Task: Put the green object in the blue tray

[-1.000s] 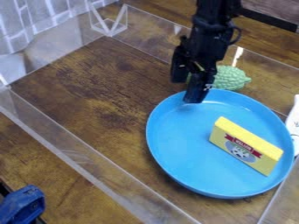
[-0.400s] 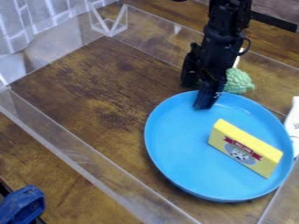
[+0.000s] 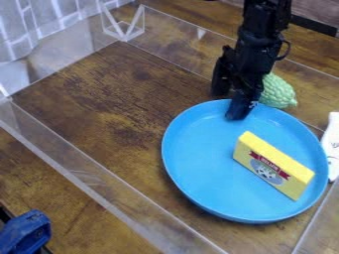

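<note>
The blue tray [image 3: 212,164] is a large round blue plate on the wooden table at the right. A yellow labelled block [image 3: 275,164] lies in its right half. The green object [image 3: 277,93], a small bumpy pale-green lump, sits on the table just beyond the tray's far rim. My gripper [image 3: 240,105] hangs from the black arm over the tray's far rim, just left of the green object. Its fingers point down and hold nothing that I can see. I cannot tell whether the jaws are open or shut.
Clear plastic walls [image 3: 79,159] fence the table at the left and front. A white object [image 3: 331,139] stands at the right edge beside the tray. A blue thing [image 3: 20,233] lies outside the wall at the bottom left.
The arm and gripper have moved right, closer to the green object. The green object, the tray and the block appear shifted slightly in the picture.
</note>
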You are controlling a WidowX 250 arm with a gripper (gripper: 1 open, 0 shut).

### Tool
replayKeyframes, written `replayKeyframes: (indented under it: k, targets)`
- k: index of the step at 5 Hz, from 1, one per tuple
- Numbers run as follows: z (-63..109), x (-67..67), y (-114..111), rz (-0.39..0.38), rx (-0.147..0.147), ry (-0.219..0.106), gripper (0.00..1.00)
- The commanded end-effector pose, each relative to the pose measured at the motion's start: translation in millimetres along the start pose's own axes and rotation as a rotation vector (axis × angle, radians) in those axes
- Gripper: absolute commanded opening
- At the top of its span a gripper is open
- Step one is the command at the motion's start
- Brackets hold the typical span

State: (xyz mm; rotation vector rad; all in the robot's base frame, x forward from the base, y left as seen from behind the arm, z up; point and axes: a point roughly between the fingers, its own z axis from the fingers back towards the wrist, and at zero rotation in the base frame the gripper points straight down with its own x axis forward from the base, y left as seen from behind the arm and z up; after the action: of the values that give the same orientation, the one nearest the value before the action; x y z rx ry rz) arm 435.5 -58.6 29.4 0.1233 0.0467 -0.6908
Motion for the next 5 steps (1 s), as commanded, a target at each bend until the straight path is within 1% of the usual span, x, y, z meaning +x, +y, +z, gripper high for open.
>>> replayKeyframes:
  k: [1, 3, 5]
  targets:
    - [7.6, 12.1, -3.4, -0.030, 0.024, -0.062, 1.00]
    - [-7.6, 15.4, -7.7, -0.057, 0.014, -0.079, 1.00]
    - [-14.4, 16.8, -13.2, -0.079, 0.003, -0.089, 1.00]
